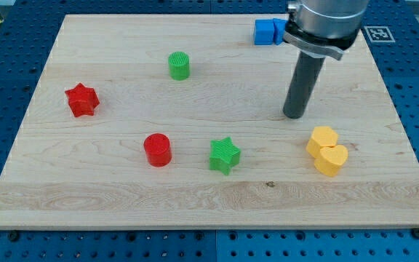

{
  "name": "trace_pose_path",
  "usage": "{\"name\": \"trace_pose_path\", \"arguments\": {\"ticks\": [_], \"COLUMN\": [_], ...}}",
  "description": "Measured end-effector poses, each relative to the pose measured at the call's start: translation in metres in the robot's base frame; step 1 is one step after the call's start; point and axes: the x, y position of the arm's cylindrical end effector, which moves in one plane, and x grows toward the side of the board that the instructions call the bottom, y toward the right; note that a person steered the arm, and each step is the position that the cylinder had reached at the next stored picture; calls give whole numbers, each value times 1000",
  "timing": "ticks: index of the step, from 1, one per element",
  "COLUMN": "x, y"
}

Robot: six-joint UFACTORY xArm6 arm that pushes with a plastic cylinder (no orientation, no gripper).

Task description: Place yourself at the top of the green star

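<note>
The counter (195,193) is a flat wooden board with no container on it; every block lies directly on its surface. At the view's left is a red star (81,100). Further right, a green cylinder (179,65) stands toward the view's top and a red cylinder (157,150) lower down. The green star (225,155) lies just right of the red cylinder, near the view's bottom centre. My tip (294,115) stands up and to the right of this star, well apart from it. This end effector is a plain rod, with nothing to open or close. Below it lie two touching yellow blocks (326,150). A blue block (269,31) is at the view's top, partly hidden behind the arm.
</note>
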Motion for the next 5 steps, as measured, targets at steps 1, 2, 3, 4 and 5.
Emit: {"name": "trace_pose_path", "arguments": {"ticks": [1, 2, 3, 4, 5], "x": [0, 0, 2, 7, 30], "y": [-37, -59, -76, -77, -76]}}
